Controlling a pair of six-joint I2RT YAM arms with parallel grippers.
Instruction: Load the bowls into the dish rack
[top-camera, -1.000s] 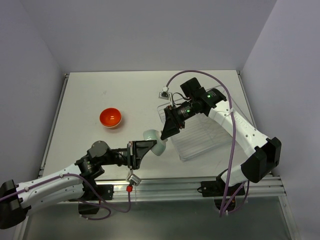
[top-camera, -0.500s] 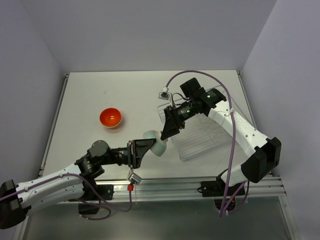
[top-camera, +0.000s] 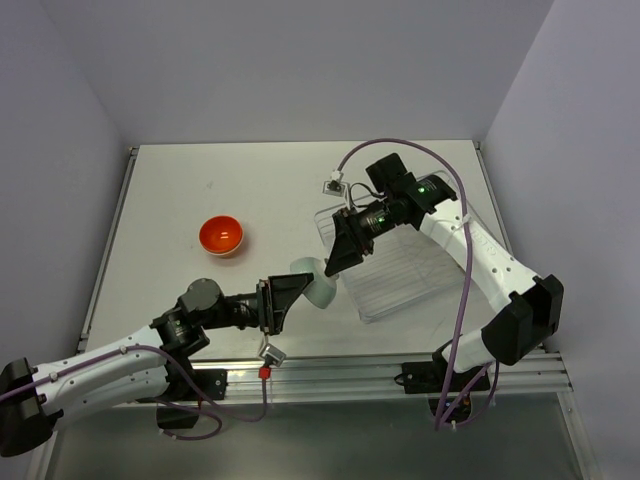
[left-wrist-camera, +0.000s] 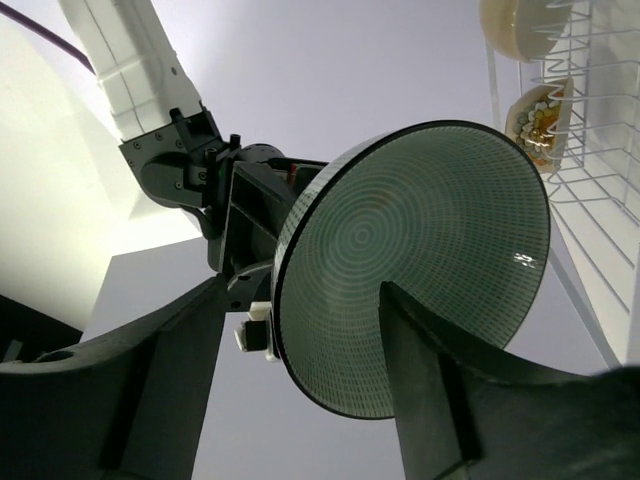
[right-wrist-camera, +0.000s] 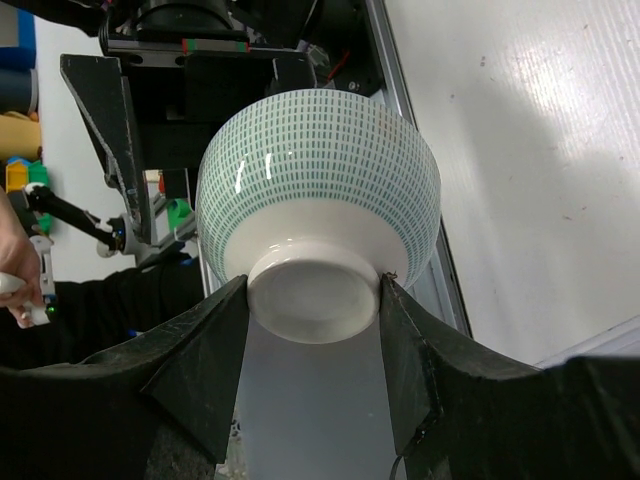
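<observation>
Orange bowl (top-camera: 221, 236) sits on table, far left, well apart. My left gripper (top-camera: 297, 300) has just spread, releasing mint bowl (top-camera: 318, 287). My right gripper (top-camera: 336, 264) pinches bowl's foot and bears it alone, so I judge handover done. Rack (top-camera: 410, 272) lies just right; its near rim is close to bowl, open room beyond.

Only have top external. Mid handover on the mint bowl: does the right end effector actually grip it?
Observer: Yes. Right wrist view: the right end effector clamps the mint bowl by its foot ring.
Operator: Left open?
Observer: Yes. Left wrist view: the left end effector has its fingers spread, straddling the rim.
Operator: Rack loaded?
Observer: Left wrist view shows two cream bowls in the dish rack.
</observation>
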